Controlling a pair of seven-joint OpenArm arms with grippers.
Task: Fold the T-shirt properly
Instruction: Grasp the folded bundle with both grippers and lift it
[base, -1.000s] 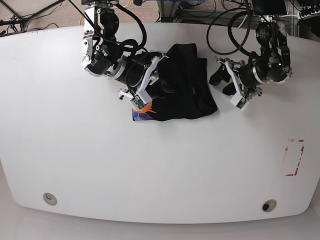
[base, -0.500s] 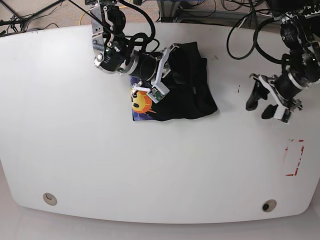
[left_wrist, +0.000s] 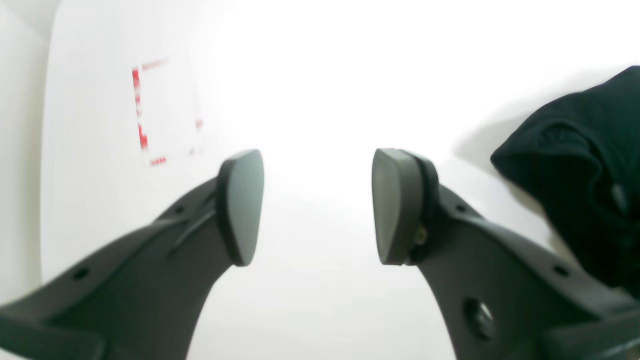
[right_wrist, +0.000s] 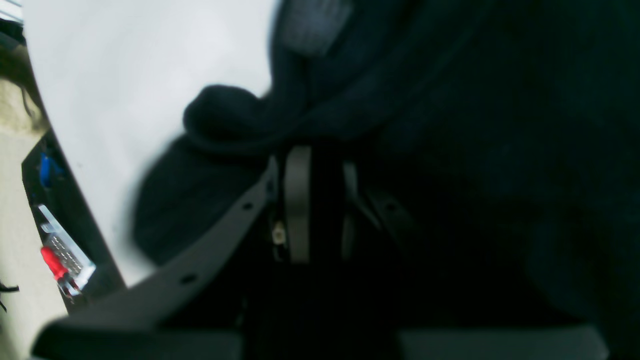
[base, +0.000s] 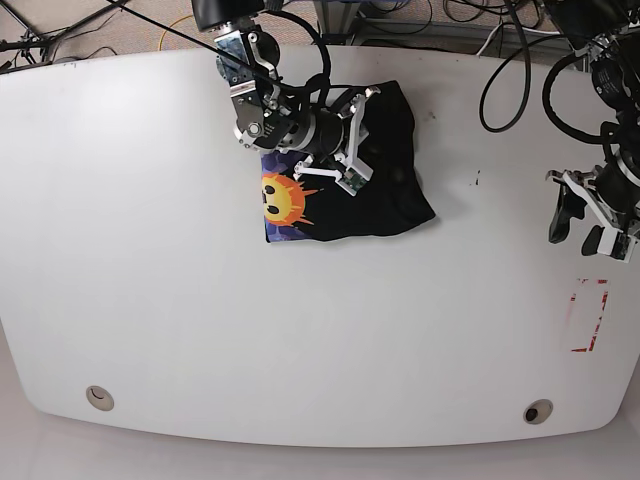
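Left claw: matte grey rounded pads spread wide, nothing between them; soft black T-shirt at right edge.
Right claw: nearly shut above dark cloth folds, holding nothing.
Base: T-shirt upper centre on smooth white table; orange print showing.

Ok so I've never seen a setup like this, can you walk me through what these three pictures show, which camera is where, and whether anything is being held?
This is a robot with two arms working over a white table. The wide picture looks down from above. The other two come from small cameras mounted on each wrist, looking out along the jaws.

On the table lies a black T-shirt, already bunched into a rough fold, its orange flaming face print showing at the left edge.

The right gripper, at the upper centre of the overhead view, is above the shirt; its own camera shows the jaws nearly together with dark cloth beyond them, so it appears to be holding nothing.

The left gripper hangs off to the side with its jaws apart and nothing between them. Red tape marks sit near it.
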